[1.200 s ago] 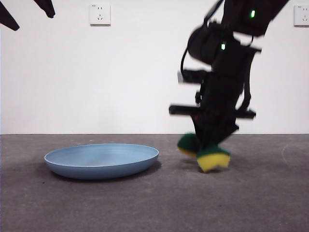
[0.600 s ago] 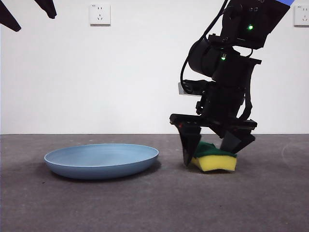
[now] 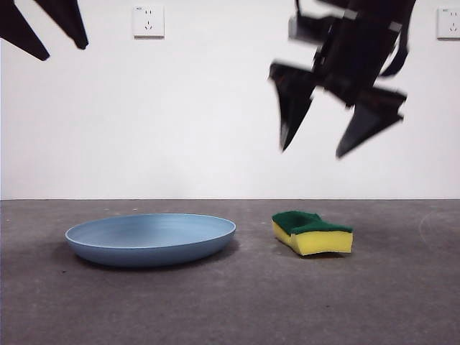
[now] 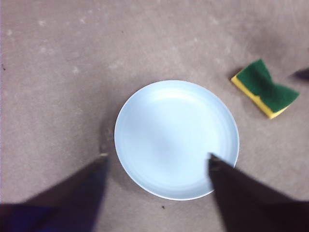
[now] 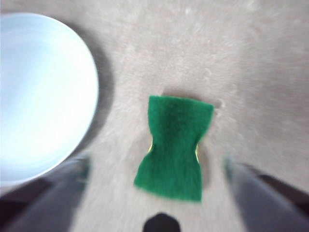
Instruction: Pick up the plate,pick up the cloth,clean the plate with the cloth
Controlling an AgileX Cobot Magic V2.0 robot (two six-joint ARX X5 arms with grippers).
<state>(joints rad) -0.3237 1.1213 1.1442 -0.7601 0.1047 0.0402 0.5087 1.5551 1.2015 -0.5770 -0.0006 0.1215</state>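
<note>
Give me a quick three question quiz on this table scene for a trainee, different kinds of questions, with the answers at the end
1. True or false: the yellow foam sponge with the green scouring layer lies inside the round light blue plate.
2. Which face of the sponge is up? A. green B. yellow
3. Fill in: the right end effector hangs open ____ the sponge.

Key: 1. False, it lies on the grey table beside the plate, apart from it. 2. A. 3. above

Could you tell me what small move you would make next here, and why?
Probably draw the left gripper back, away from the plate. Both things lie free on the table: the sponge sits green side up beside the plate, the right gripper hangs open above it, and the left gripper hovers open over the plate.
</note>
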